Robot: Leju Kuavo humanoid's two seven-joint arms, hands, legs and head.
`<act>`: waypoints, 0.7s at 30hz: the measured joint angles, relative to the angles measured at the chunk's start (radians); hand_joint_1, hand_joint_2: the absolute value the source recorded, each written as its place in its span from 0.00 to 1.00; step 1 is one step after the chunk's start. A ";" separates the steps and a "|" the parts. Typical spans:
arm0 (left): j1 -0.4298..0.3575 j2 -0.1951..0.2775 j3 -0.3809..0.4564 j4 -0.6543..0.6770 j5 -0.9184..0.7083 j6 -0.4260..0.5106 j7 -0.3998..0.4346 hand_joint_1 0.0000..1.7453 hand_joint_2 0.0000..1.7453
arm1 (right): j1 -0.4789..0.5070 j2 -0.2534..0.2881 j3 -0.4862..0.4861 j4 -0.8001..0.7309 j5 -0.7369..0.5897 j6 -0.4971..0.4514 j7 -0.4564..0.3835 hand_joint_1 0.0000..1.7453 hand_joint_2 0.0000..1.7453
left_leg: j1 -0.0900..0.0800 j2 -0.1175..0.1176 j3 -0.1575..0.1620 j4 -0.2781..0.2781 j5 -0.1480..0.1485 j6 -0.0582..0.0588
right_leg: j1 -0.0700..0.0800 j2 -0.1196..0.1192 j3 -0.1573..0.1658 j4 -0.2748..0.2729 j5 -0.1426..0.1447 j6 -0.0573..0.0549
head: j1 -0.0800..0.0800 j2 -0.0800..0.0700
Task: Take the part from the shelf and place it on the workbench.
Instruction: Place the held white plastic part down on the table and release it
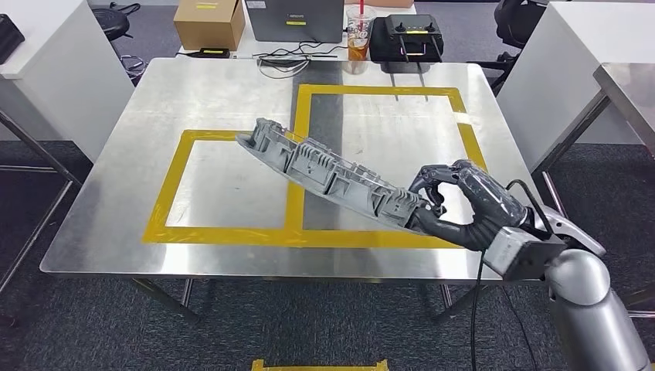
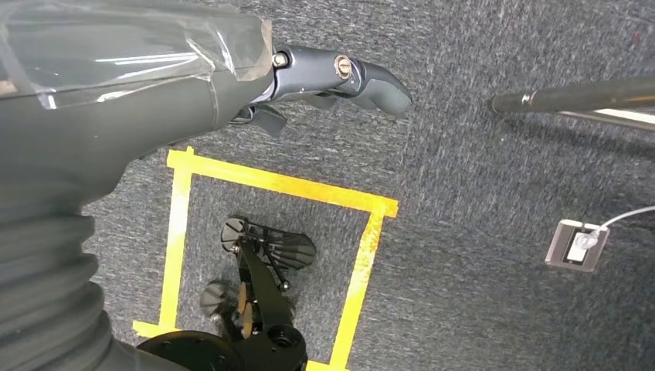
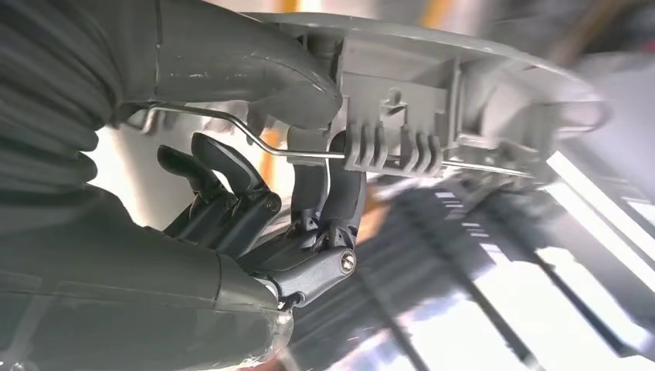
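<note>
Seen from the robot's head camera, a steel workbench (image 1: 116,224) marked with yellow tape outlines (image 1: 166,205) fills the middle ground. A long grey ribbed part (image 1: 328,174) slants above it, its free end pointing toward ten o'clock over the left taped rectangle, its near end toward four o'clock. There the right hand (image 1: 456,207) grips that end, thumb and fingers wrapped around the moulding, a hold the right wrist camera shows up close, though blurred. Whether the far end of the part touches the steel or rides just above it cannot be told. At the twelve o'clock edge of the bench stand a cardboard box (image 1: 208,23), a drink cup (image 1: 358,39) and a black controller (image 1: 407,37).

The left hand (image 2: 332,81) hangs beside the robot over grey carpet, holding nothing; its fingers look loosely bent, but how far apart they are cannot be told.

By the look of it, fetching from the shelf is done and the carry is still under way. What remains after that is to set the part flat inside the taped area and let go.
</note>
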 joint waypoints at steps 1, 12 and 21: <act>0.001 0.000 0.000 0.000 0.003 -0.005 0.001 0.00 1.00 | -0.027 -0.010 0.019 0.033 0.064 -0.011 0.017 0.99 1.00 | -0.001 -0.001 0.000 0.000 0.000 0.001 | -0.001 0.000 -0.024 0.044 -0.010 0.003 | 0.000 0.000; 0.013 -0.001 0.000 0.000 -0.009 -0.059 -0.015 0.00 1.00 | -0.498 -0.015 0.422 0.613 0.592 -0.020 0.027 0.99 1.00 | -0.003 -0.004 -0.038 0.062 -0.035 -0.038 | -0.007 0.001 0.108 -0.246 0.116 -0.005 | -0.002 0.000; 0.016 0.001 0.000 0.002 -0.072 -0.054 -0.055 0.00 1.00 | -0.655 0.058 0.640 0.938 0.665 -0.121 -0.026 0.99 1.00 | 0.005 0.000 -0.080 0.083 0.010 -0.042 | -0.001 0.003 0.122 -0.246 0.105 -0.012 | -0.005 0.000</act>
